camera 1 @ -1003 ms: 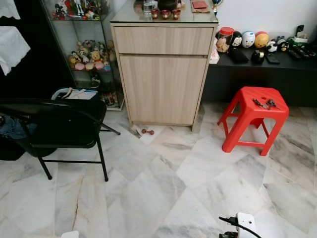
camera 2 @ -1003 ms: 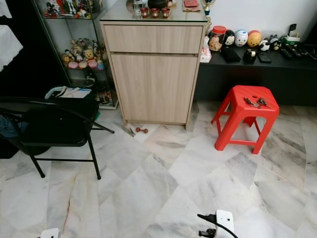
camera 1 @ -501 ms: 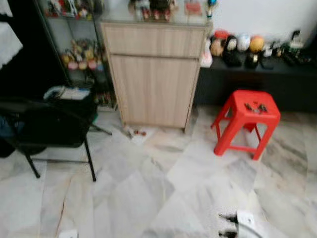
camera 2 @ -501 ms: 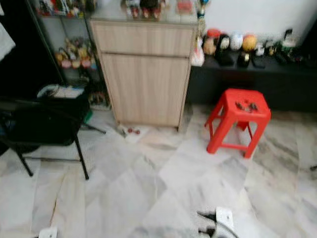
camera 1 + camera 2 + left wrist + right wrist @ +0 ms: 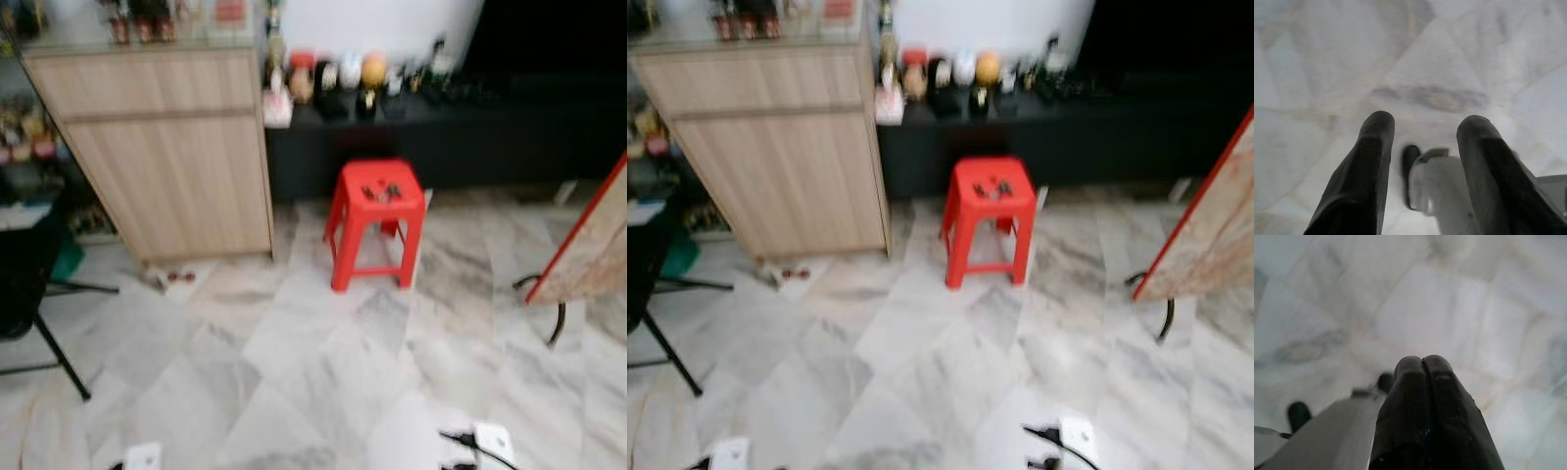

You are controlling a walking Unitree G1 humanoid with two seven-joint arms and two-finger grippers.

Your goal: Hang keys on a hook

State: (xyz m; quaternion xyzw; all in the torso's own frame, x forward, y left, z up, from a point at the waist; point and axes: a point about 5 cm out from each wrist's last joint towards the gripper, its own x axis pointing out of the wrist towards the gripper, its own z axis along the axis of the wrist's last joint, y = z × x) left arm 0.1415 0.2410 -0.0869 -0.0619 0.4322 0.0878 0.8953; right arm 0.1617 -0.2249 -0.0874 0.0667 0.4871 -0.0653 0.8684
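my view swung right; red stool (image 5: 376, 201) with keys (image 5: 381, 190) now ahead. left hand (image 5: 1425, 147) apart, right hand (image 5: 1422, 363) together, both empty.

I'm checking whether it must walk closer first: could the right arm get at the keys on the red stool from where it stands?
Probably not. The keys lie on the red stool well across the marble floor, while the right gripper hangs shut over the tiles. Nothing blocks the way.
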